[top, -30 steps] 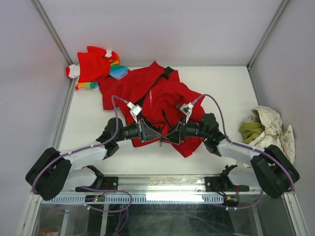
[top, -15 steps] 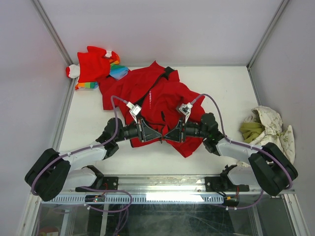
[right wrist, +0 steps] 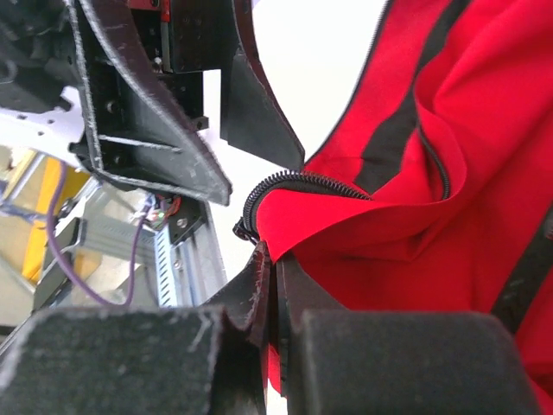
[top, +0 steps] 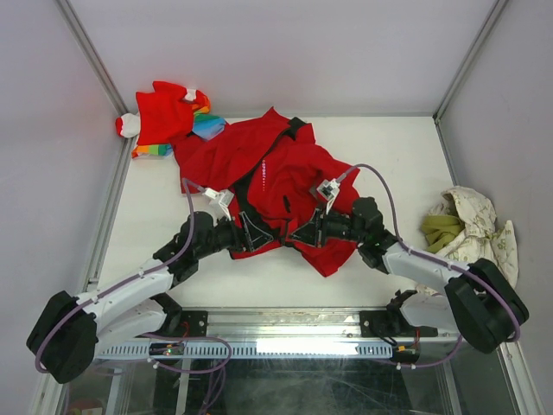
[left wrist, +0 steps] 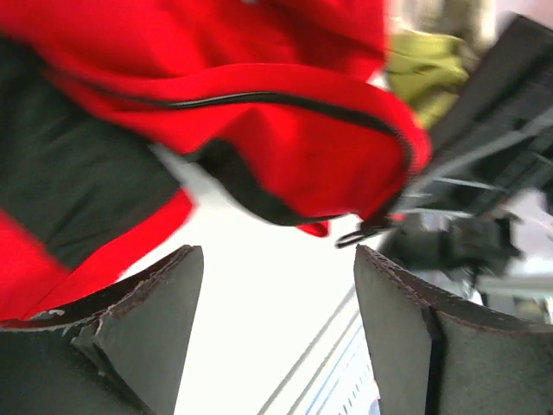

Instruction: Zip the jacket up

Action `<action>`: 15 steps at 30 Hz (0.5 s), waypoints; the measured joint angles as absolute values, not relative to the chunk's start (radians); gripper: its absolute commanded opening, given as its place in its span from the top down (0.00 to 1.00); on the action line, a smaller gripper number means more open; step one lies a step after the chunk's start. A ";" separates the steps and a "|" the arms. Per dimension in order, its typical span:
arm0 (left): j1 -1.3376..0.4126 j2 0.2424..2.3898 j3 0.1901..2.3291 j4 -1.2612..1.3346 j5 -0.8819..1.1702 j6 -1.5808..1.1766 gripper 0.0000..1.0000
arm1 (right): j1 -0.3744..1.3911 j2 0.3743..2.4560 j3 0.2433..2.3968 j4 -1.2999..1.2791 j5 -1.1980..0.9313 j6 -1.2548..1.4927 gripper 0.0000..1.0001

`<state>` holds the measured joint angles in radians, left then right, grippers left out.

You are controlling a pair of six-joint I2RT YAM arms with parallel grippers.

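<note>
1. The jacket (top: 285, 169) lies spread on the table (top: 155, 226), collar toward the far edge.
2. The right gripper (right wrist: 275, 285) is clamped on its near hem, by the zipper's end.
3. The left gripper (left wrist: 276, 333) gapes wide, just short of that hem.

- Chest of the jacket (top: 289, 177): white lettering (top: 263, 166) (one short line), too small to read in the top view.
- Wrist views: no text, brand, number or sign legible.
</note>
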<state>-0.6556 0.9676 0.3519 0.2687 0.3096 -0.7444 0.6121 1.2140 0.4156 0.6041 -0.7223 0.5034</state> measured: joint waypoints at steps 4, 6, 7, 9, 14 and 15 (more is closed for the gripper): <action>-0.627 0.946 0.381 0.036 0.136 -0.751 0.25 | 0.612 1.168 0.416 0.524 -0.652 0.456 1.00; -0.578 0.957 0.390 -0.043 0.086 -0.751 0.24 | 0.612 1.150 0.416 0.500 -0.625 0.436 1.00; -0.550 0.971 0.395 -0.076 0.067 -0.751 0.24 | 0.612 1.143 0.416 0.491 -0.613 0.426 1.00; -0.509 1.006 0.404 -0.121 0.029 -0.751 0.24 | 0.612 1.134 0.416 0.479 -0.600 0.412 1.00; -0.448 1.104 0.427 -0.169 -0.030 -0.751 0.26 | 0.612 1.129 0.415 0.459 -0.579 0.383 1.00; -0.432 1.116 0.428 -0.168 -0.033 -0.750 0.26 | 0.612 1.128 0.413 0.457 -0.579 0.379 1.00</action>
